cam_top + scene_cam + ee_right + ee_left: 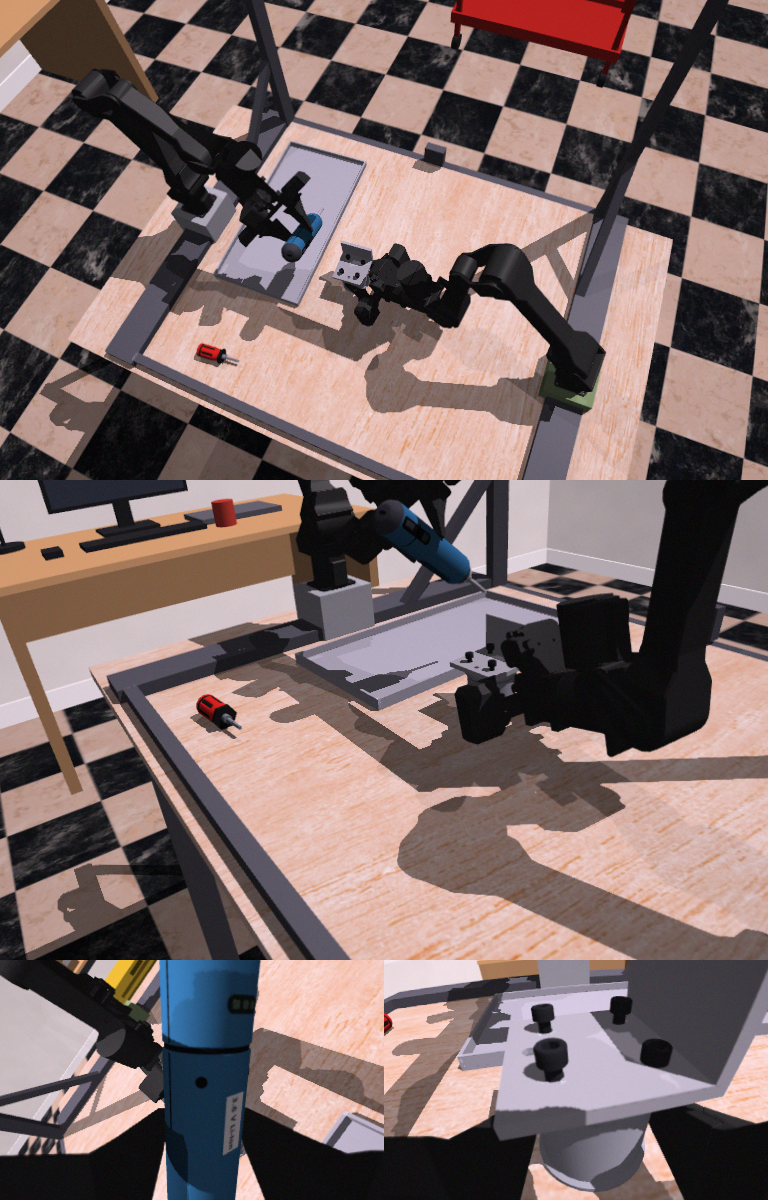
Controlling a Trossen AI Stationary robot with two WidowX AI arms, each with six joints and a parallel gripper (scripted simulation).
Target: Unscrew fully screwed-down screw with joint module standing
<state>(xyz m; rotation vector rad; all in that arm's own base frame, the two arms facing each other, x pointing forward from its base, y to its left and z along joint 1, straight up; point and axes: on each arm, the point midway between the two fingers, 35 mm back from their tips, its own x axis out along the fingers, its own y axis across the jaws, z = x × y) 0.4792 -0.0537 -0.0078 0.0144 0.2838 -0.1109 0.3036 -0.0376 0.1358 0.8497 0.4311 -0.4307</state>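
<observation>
The joint module (594,1155) stands on the table by the grey tray, with the grey angle bracket (353,263) on top; it also shows in the exterior view (487,663). The left wrist view shows several black screws on the bracket: three stand raised, and one (656,1051) sits low against the plate. My left gripper (368,280) is shut on the module's cylinder. My right gripper (294,223) is shut on the blue electric screwdriver (427,542), held tilted in the air above the tray, tip slanting down, well apart from the bracket. Its barrel fills the right wrist view (207,1080).
A grey tray (306,211) lies on the table next to the module. A small red-handled screwdriver (214,353) lies near the table's front left edge. Dark frame posts rise at the table's corners, and a small grey block (434,152) sits at the far edge.
</observation>
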